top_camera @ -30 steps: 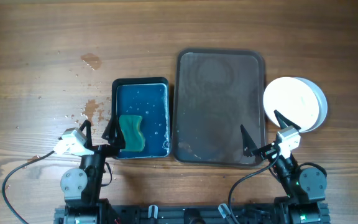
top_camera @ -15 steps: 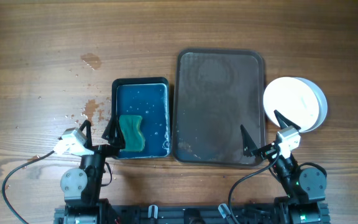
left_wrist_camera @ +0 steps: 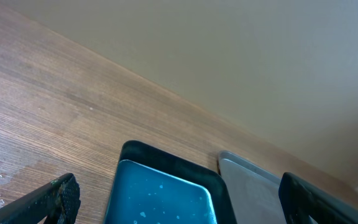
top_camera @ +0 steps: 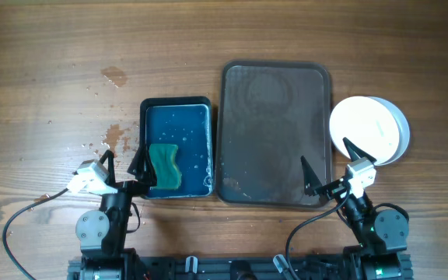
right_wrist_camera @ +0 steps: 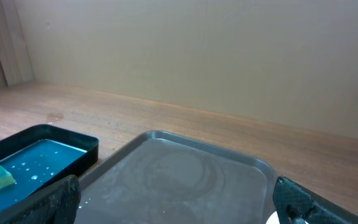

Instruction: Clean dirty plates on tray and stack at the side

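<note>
The white plates (top_camera: 369, 129) sit in one stack on the table, just right of the dark brown tray (top_camera: 275, 134). The tray holds no plates and shows faint ring marks; it also shows in the right wrist view (right_wrist_camera: 185, 180). My left gripper (top_camera: 123, 167) is open and empty at the near end of the blue basin. My right gripper (top_camera: 329, 167) is open and empty over the tray's near right corner, beside the stack. How many plates are in the stack cannot be told.
A blue water-filled basin (top_camera: 176, 148) stands left of the tray, with a green sponge (top_camera: 164, 166) in its near end. Water spots (top_camera: 115, 136) lie on the wood left of the basin. The basin also shows in the left wrist view (left_wrist_camera: 160, 196).
</note>
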